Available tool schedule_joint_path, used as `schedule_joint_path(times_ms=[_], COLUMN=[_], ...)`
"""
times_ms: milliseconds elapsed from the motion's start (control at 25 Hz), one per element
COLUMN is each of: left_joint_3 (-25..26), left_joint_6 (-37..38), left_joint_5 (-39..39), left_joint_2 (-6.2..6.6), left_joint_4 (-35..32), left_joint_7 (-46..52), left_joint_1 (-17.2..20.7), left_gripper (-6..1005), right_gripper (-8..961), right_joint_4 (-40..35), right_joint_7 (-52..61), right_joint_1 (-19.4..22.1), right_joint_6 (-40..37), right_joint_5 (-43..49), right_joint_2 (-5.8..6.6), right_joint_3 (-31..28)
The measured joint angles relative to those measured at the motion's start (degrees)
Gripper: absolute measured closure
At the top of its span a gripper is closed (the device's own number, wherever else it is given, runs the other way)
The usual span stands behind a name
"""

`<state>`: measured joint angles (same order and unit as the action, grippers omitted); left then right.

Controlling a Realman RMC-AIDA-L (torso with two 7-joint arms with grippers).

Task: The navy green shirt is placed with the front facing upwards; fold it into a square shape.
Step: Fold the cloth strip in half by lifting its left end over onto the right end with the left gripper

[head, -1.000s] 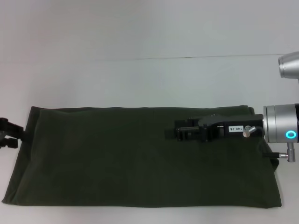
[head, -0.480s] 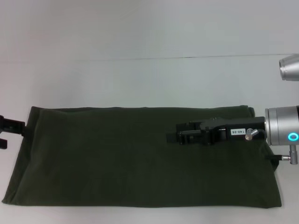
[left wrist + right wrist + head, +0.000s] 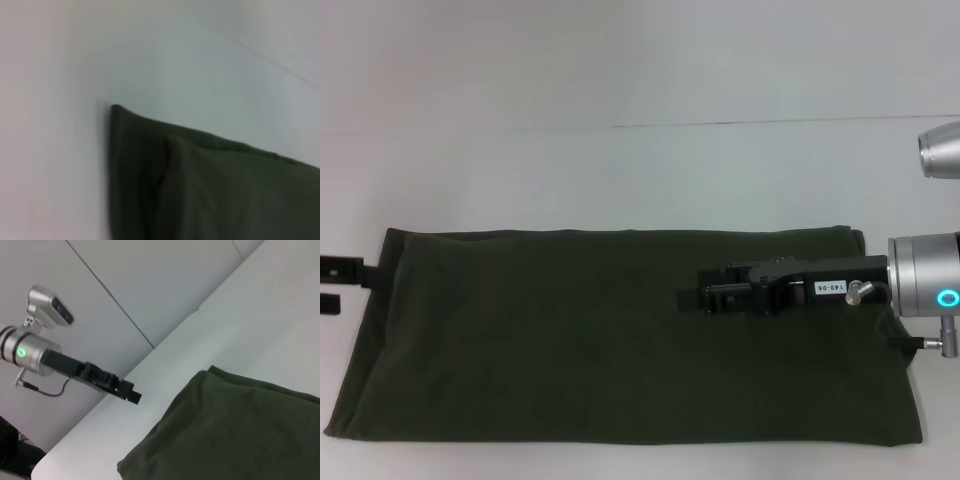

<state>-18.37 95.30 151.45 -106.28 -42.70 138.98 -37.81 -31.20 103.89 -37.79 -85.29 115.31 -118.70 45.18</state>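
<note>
Head view: the navy green shirt (image 3: pixel 620 335) lies flat on the pale, smooth bench (image 3: pixel 640 170), already folded into a long, wide band that runs from left to right, with only plain dark olive cloth facing up. Its far edge is straight, its near edge spreads a little wider, and the weave looks soft and matte with faint creases. The right claw (image 3: pixel 692 298) reaches in from the right over the right half of the shirt, a black, boxy piece on a silver cylindrical wrist with a glowing blue ring; whether its fingers are apart or together I cannot tell. The left claw (image 3: pixel 338 283) shows at the left edge just beside the shirt's far left corner, its two flat black fingers spread apart with nothing between them. In the left wrist view a rounded, layered corner of the shirt (image 3: pixel 200 185) rests on the bench. In the right wrist view the left claw (image 3: pixel 131 394) hangs beside another rounded shirt corner
</note>
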Motion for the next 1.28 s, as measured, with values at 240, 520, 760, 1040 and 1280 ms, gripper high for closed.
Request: schedule_joint_path(times_ms=[240,520,760,1040,1280], left_joint_3=[-1.59,-3.31,-4.3,-5.51,-7.52], left_joint_6=[-5.21,-8.08,-10.36,-12.39,-13.17], left_joint_5=[1.61,1.62,1.62,1.65,1.66], left_joint_2=[-0.85,-1.23,-1.36,-1.79,-2.59], left_joint_4=[1.42,3.06,4.36,4.4,4.47], left_joint_7=[-2.57,-4.92,-5.55,-5.39,-4.95], left_joint_1=[1.5,1.57,1.35,1.39,1.3], left_gripper=[108,108,109,109,109], right_gripper=[188,188,187,187,187], right_joint_4=[0.09,0.1,0.09,0.09,0.09], right_joint_7=[1.0,1.77,1.96,2.58,2.62], right_joint_1=[0.0,-0.03,0.0,-0.03,-0.08], right_joint_6=[0.4,1.43,1.55,1.82,2.0], right_joint_5=[0.41,0.81,0.81,1.14,1.22], right_joint_2=[-0.17,-0.2,-0.29,-0.29,-0.34], right_joint_3=[0.0,-0.01,-0.01,-0.01,0.0])
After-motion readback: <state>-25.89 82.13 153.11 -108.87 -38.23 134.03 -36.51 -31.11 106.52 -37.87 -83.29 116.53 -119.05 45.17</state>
